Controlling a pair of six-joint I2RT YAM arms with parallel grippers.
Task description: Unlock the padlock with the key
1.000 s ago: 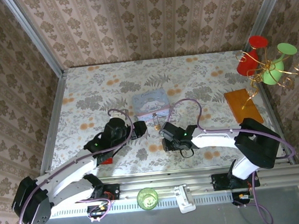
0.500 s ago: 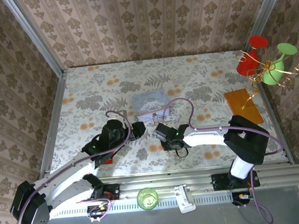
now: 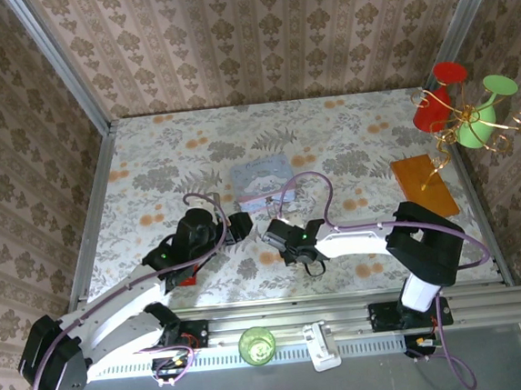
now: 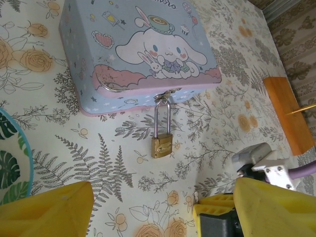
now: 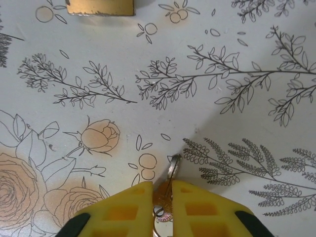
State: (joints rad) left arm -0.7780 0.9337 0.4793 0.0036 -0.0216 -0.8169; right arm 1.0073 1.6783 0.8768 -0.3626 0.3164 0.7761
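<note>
Pinching the key in nearly closed jaws, blade forward, the right gripper faces the padlock lying ahead, slightly left, hooked to the blue tin; the left gripper hangs open.

- The top view sits high above and behind the arm bases, looking down and forward over the whole table
- The left wrist view is low over the table, looking down and ahead past the left gripper, fairly near the tin and padlock
- The right wrist view faces almost straight down past the right gripper, very close to the table
- Both wrist views share the padlock; the top view takes in both patches
</note>
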